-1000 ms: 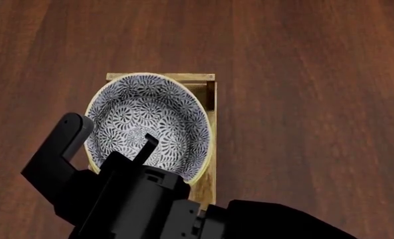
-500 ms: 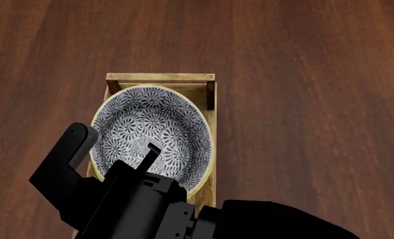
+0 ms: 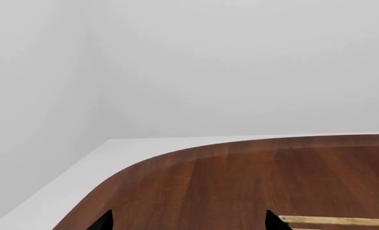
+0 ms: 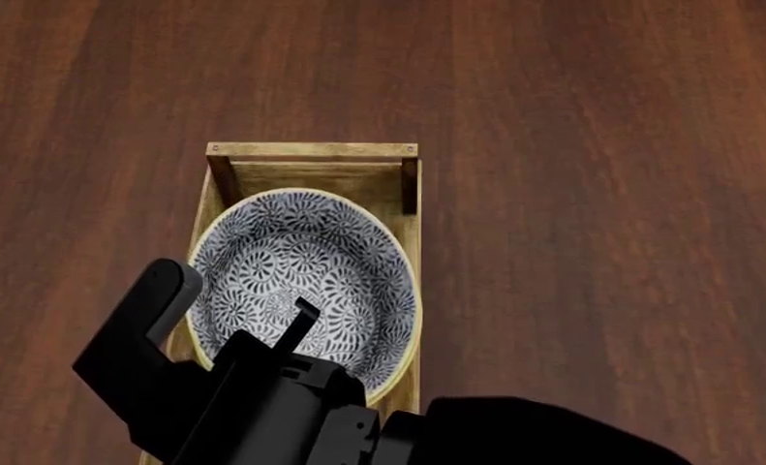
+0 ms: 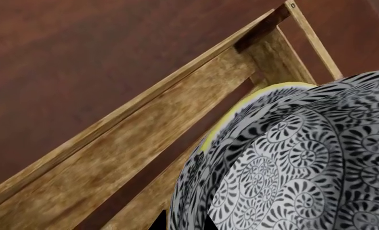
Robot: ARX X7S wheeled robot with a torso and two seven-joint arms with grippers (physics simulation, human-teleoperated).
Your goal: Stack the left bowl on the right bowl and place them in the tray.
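**Patterned bowl held within the crate by the right gripper**

Shown at the centre of the head view: the round blue-and-white bowl with swirl pattern and yellow rim (image 4: 318, 252), inside the long light-wood slatted tray (image 4: 312, 151), near its upper end, on the dark brown wooden table (image 4: 590, 194). Filling the tray nearly from side plank to side plank, with a strip of tray floor bare toward the upper end wall. Judged from the head view to be a single bowl, given only one rim showing. Cannot be told whether resting on the slats (image 5: 144, 129) or hanging just above them.

Closed on the bowl at the lower left of the head view: the black right gripper (image 4: 234, 300), one finger outside the rim, the thin one inside the basin, the rim pinched between. Probably gripped by the rim so that the bowl can be lowered level between the planks without catching the fingers on the sides.

Reaching in from the lower right corner of the frame, with the wrist angled toward the upper left and the fingers pointing away from the robot and down.

Spread wide with nothing between the fingers: the left gripper (image 3: 188, 223), only its dark tips visible, held over bare table beside one tray edge, apparently kept out of the way.
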